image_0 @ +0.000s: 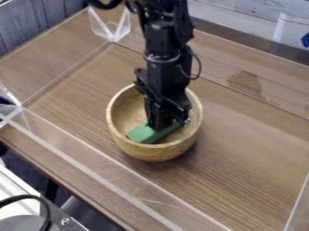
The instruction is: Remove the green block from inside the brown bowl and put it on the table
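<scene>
One arm (164,45) upright, end effector (165,124) straight down inside brown bowl (118,114), clenched above green block (147,134).

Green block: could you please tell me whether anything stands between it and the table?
Only the bowl wall rings the green block; it must clear the rim. The gripper is closed above it, and the table beside shows bare wood.
</scene>
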{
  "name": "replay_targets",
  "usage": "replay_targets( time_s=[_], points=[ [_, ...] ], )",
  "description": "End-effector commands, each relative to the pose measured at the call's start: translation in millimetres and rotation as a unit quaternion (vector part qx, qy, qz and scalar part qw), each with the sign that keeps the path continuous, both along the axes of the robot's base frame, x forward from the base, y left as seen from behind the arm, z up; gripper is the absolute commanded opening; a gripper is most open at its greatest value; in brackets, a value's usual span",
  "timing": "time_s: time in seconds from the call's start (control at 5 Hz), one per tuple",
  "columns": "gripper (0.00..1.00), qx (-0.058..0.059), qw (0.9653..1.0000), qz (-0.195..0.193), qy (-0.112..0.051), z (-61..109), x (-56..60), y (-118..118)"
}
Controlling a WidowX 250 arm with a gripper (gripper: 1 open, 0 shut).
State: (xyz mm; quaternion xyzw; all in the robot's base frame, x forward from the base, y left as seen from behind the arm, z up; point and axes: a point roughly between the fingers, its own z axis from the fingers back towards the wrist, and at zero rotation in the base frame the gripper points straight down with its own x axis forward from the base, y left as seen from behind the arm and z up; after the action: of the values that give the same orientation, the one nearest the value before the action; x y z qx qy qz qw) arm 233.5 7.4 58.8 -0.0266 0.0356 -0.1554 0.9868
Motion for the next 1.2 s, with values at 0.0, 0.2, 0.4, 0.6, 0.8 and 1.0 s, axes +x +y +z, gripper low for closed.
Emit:
replay_targets(
  time_s=[0.0, 0.2, 0.4, 0.6, 0.8, 1.0],
  points=[
    [0.00, 0.018, 0.9989, -0.001, -0.042, 42.0, 15.9, 5.4],
    [0.00, 0.037, 0.9982, -0.001, -0.047, 76.1, 21.8, 10.1],
    [1.00, 0.044, 0.9981, 0.008, -0.044, 75.4, 16.4, 8.0],
    [1.00, 0.048, 0.9980, 0.016, -0.038, 74.1, 10.2, 6.6],
    [1.00, 0.040, 0.9977, 0.029, -0.045, 73.5, 9.5, 12.3],
    [1.00, 0.033, 0.9971, 0.045, -0.052, 70.5, 7.0, 17.3]
  ],
)
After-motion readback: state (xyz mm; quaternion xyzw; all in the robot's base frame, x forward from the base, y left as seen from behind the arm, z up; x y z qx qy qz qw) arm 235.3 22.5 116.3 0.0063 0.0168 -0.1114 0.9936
